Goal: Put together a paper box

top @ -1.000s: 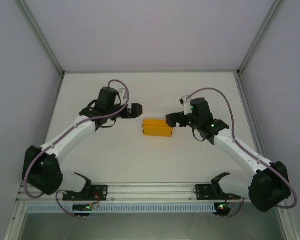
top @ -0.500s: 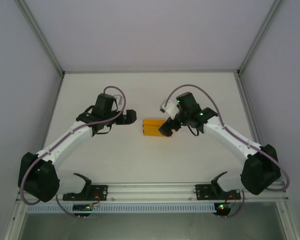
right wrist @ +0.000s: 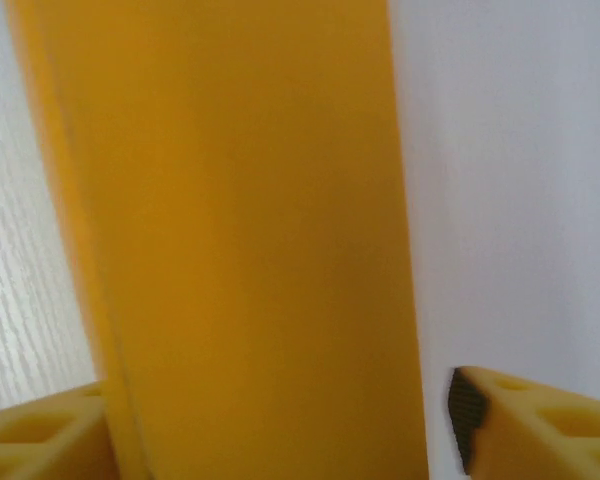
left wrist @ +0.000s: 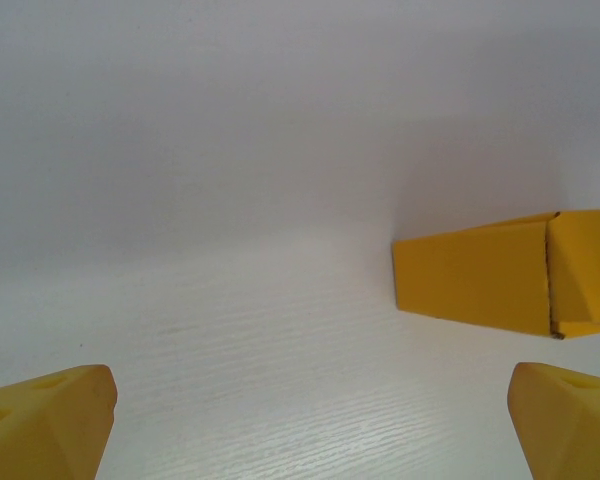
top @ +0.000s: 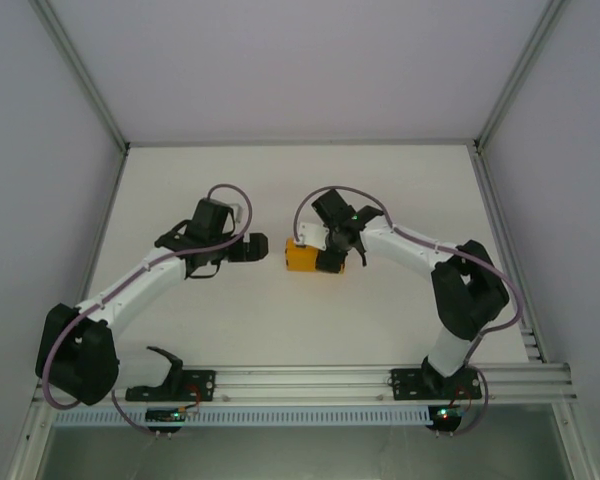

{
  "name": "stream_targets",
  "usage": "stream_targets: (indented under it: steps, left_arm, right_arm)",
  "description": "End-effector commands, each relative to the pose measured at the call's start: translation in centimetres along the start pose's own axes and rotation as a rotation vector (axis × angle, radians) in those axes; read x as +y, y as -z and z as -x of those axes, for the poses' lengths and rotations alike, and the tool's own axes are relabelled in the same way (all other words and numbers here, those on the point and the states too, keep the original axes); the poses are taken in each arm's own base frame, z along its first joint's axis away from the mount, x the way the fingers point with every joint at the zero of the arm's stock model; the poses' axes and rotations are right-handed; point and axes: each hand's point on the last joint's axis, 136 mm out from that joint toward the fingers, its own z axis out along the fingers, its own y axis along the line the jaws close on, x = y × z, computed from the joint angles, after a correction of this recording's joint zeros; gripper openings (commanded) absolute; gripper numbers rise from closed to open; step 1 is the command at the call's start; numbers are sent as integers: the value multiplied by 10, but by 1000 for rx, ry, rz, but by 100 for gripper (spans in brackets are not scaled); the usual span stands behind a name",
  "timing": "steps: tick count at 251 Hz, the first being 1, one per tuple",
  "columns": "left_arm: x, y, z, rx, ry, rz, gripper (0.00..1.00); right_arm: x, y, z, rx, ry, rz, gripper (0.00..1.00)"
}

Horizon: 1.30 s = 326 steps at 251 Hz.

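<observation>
Right jaws swung over paper box (top: pixel 302 258), now straddling it, unclamped.

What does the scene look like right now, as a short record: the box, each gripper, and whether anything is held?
paper box: orange-yellow, folded into a small rectangular box, lying on the table
left gripper: open, empty, beside the box's left end, apart from it
right gripper: over the box's right part, jaws astride it
grip: right wrist view shows a gap between one finger and the box, so no firm grip seen
held: nothing clearly held
</observation>
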Motion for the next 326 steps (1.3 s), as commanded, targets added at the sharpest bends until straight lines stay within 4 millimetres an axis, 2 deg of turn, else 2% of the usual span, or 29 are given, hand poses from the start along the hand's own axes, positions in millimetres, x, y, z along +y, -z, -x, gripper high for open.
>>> stream_targets:
  steps: [1, 19, 48, 85, 129, 155, 195, 215, 235, 257, 282, 300, 326]
  left_arm:
    - [7, 8, 0, -13, 4, 30, 100]
    - [9, 10, 1, -19, 0, 37, 100]
    - [10, 13, 3, -33, 0, 44, 100]
    - [10, 17, 4, -44, 7, 43, 100]
    - [14, 23, -3, -47, 14, 50, 100]
    - [17, 27, -5, -61, 24, 53, 100]
    - [18, 30, -6, -75, 45, 51, 99]
    - [16, 30, -4, -78, 58, 37, 100]
    - [7, 27, -2, -75, 81, -11, 99]
    - [-10, 18, 2, -66, 132, -108, 100]
    - [-36, 0, 9, -36, 189, -248, 100]
    - [-54, -13, 12, 3, 204, -332, 100]
    - [-76, -32, 18, 43, 190, -366, 100]
  right_arm:
    - [-10, -1, -6, 55, 31, -46, 49]
    - [-26, 0, -5, 70, 18, -145, 52]
    - [-70, 8, 2, 91, -98, -417, 54]
    - [-88, 7, 8, 180, -234, -616, 53]
    - [-63, -14, 7, 272, -260, -594, 63]
    - [-32, -17, 21, 246, -248, -506, 78]
    - [11, 1, 44, 135, -269, -342, 98]
    - [20, 18, 51, 56, -313, -275, 99]
    - [6, 34, 47, -28, -436, -241, 99]
    - [-22, 37, 24, -82, -666, -151, 99]
    - [-51, 23, 0, -118, -869, -11, 93]
    - [-64, 11, -4, -161, -936, 88, 90]
    - [-84, -5, -8, -200, -987, 166, 88]
